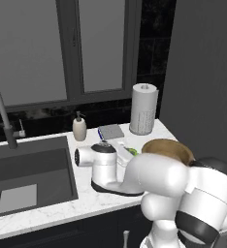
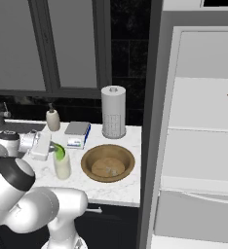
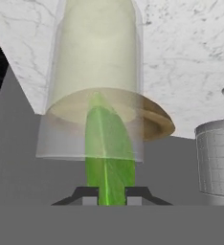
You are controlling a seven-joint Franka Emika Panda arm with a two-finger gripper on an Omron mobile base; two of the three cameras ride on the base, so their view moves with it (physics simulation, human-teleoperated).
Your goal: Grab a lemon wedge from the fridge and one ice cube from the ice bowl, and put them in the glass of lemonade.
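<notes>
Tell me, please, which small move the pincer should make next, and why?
Probably lower a little and open. The pincer is shut on the green lemon wedge, whose tip already sits inside the rim of the glass of lemonade, so releasing should drop it into the drink.

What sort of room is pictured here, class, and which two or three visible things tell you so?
Most likely a home kitchen. A sink with a curved tap is set into a marble counter, a paper-towel roll stands against the dark wall, and an open fridge with white shelves stands beside the counter.
</notes>
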